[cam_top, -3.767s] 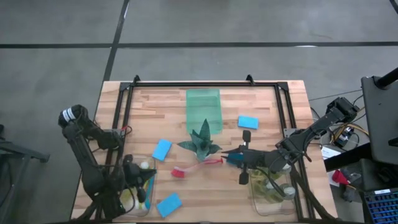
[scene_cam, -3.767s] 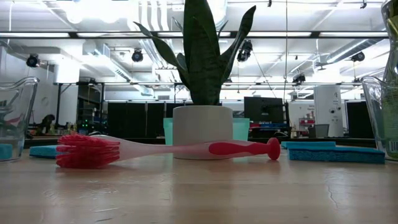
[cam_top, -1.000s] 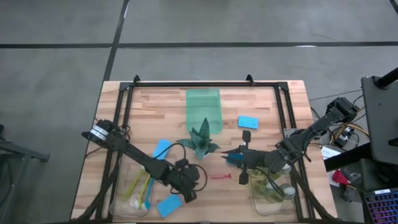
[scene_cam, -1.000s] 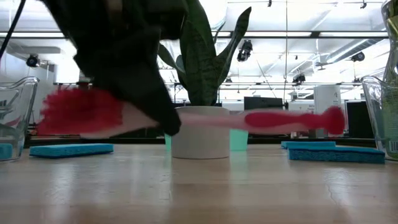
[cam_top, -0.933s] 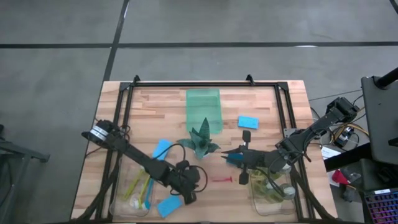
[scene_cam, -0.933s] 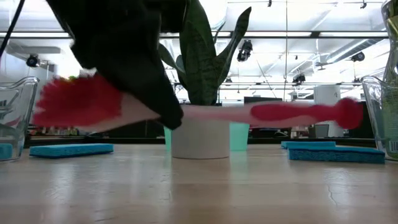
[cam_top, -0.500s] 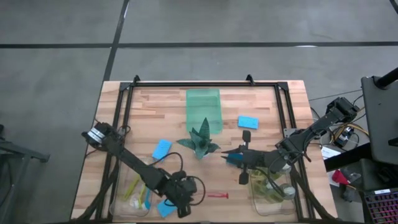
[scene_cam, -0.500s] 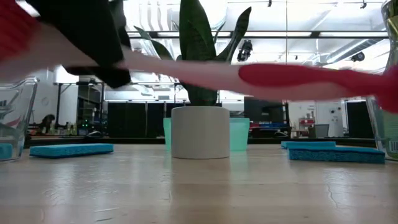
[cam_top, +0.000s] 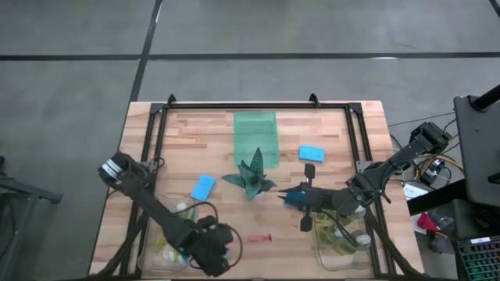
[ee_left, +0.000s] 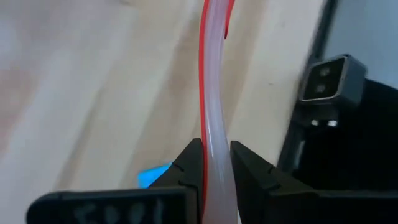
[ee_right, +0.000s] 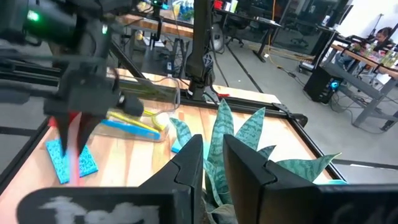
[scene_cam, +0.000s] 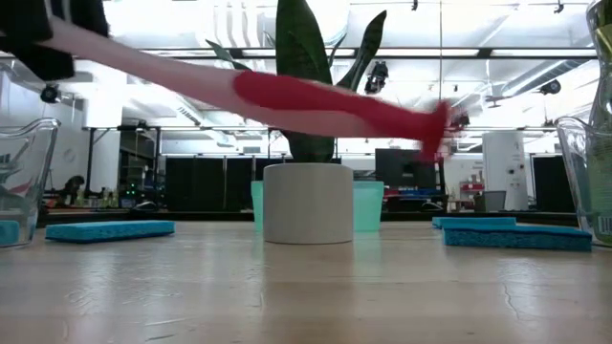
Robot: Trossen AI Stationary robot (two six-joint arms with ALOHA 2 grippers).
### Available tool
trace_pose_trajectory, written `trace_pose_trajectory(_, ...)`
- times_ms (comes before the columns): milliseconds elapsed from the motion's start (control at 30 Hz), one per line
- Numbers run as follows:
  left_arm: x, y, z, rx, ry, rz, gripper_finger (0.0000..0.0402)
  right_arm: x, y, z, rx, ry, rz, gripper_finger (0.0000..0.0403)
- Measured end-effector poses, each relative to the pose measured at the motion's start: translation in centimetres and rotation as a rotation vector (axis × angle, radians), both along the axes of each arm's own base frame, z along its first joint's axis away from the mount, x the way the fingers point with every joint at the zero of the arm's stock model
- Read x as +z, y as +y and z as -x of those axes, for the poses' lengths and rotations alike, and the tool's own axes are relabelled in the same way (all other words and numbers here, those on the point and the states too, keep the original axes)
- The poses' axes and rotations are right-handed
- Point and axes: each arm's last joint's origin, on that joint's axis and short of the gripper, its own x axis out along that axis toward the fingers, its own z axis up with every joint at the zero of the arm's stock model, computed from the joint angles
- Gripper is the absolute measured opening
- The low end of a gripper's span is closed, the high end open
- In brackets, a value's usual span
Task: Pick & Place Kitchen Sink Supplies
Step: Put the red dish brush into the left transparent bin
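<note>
red brush (scene_cam: 325, 103) aloft, tilted, sponges (cam_top: 203, 187) on table

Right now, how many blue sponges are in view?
4 sponges: one left of the plant, one right of the green tray, one by the left gripper, one under the right gripper. More may be hidden.

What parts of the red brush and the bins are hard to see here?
- Red brush bristle head: cut off by the low view's edge, hidden under the left gripper from above.
- Left bin contents: mostly covered by the left arm.
- Right bin contents: too small to count.
</note>
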Motion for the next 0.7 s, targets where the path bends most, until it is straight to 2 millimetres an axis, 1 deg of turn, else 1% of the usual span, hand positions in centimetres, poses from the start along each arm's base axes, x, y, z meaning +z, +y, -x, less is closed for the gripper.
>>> trace_pose_trajectory(100, 0.8, 0.2, 1.7, 0.076, 0.011, -0.055, 0.0054, 0.0, 0.0, 0.0, 0.001, 0.000, 0.006, 0.0061)
trace_pose_trajectory(200, 2.2, 0.3, 3.7, 0.154, -0.019, -0.102, 0.0052, 0.0, 0.0, 0.0, 0.006, 0.002, 0.029, 0.0059)
trace_pose_trajectory(300, 3.7, 0.5, 5.7, 0.234, -0.058, -0.104, 0.0051, 0.0, 0.0, 0.0, 0.006, 0.003, 0.033, 0.0054)
trace_pose_trajectory(433, 5.1, 0.5, 8.8, 0.327, -0.098, -0.105, 0.0056, 0.0, 0.0, 0.0, 0.007, 0.003, 0.044, 0.0052)
trace_pose_trajectory(533, 5.6, 0.4, 11.0, 0.363, -0.085, -0.115, 0.0054, 0.0, 0.0, 0.0, 0.007, 0.003, 0.043, 0.0055)
trace_pose_trajectory(700, 5.5, 0.2, 14.5, 0.452, -0.028, -0.131, 0.0053, 0.0, 0.0, 0.0, 0.006, 0.002, 0.042, 0.0056)
